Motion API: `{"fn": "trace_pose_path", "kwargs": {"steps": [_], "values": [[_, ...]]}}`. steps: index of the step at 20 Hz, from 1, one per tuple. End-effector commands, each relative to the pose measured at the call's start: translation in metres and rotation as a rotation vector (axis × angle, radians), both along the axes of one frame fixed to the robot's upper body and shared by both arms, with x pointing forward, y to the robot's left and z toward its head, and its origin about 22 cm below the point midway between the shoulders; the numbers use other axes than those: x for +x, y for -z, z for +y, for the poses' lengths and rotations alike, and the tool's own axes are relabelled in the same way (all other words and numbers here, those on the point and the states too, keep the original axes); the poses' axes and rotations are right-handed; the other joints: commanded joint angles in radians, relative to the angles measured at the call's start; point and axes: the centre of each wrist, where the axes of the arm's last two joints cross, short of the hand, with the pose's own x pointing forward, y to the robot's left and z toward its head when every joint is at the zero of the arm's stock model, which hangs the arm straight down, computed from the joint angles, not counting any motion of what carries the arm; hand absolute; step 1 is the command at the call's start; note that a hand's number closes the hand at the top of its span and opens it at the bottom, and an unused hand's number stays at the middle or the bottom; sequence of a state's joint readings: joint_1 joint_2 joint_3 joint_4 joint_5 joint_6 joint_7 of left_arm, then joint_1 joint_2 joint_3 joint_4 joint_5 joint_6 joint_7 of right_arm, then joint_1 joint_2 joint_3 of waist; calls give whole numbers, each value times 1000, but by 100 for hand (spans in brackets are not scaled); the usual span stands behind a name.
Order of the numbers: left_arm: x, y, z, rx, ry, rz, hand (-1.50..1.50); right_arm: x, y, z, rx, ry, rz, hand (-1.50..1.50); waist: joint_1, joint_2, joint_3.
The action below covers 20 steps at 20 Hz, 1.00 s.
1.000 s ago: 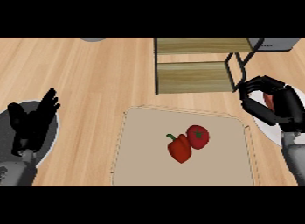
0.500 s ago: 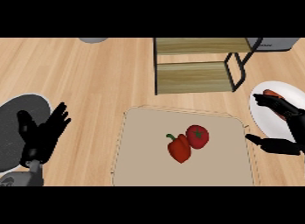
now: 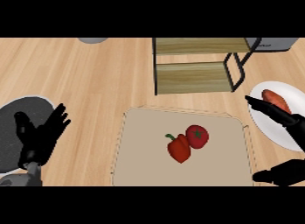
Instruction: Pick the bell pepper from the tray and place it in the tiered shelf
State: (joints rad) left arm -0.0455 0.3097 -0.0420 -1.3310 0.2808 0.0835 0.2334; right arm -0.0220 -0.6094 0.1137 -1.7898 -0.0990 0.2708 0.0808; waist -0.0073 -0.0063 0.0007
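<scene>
A red bell pepper (image 3: 178, 149) with a green stem lies near the middle of the beige tray (image 3: 142, 164), touching a red tomato (image 3: 197, 135) on its right. The tiered shelf (image 3: 196, 76), wooden boards in a black frame, stands just behind the tray. My right hand (image 3: 295, 131) hovers at the tray's right edge, open, fingers stretched toward the shelf and thumb spread below; it holds nothing. At the lower left my left hand (image 3: 39, 139) rests open with fingers up, over a dark round plate (image 3: 6, 127).
A white plate (image 3: 276, 124) carrying an orange-red sausage-like item (image 3: 276, 100) sits right of the tray, partly under my right hand. A grey object (image 3: 92, 40) shows at the back left and another grey thing (image 3: 279, 43) at the back right corner.
My right hand has come down from beside the shelf toward the tray's right edge and spread open. The left hand has shifted slightly rightward. Pepper and tomato have not moved.
</scene>
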Motion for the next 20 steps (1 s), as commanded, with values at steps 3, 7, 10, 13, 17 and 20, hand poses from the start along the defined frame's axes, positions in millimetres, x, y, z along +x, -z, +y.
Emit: {"fn": "trace_pose_path", "kwargs": {"steps": [3,7,10,13,17,20], "values": [[9,-1,-6,1,-3,21,0,-22,-36,49,-140,27,78,-150,1,4,-2],[-4,18,-21,-5,16,23,0,-7,-40,85,-210,121,68,-150,9,7,-2],[13,-1,-19,-11,7,32,0,-6,-58,121,-283,166,68,-150,14,6,-2],[-8,10,-8,-7,27,25,0,3,-48,150,-342,188,88,-150,19,6,-2],[7,4,-9,12,-1,10,0,7,-32,174,-409,163,177,-150,13,7,-1],[1,2,-3,-5,3,21,0,8,-33,199,-458,142,165,-150,15,6,-1]]}}
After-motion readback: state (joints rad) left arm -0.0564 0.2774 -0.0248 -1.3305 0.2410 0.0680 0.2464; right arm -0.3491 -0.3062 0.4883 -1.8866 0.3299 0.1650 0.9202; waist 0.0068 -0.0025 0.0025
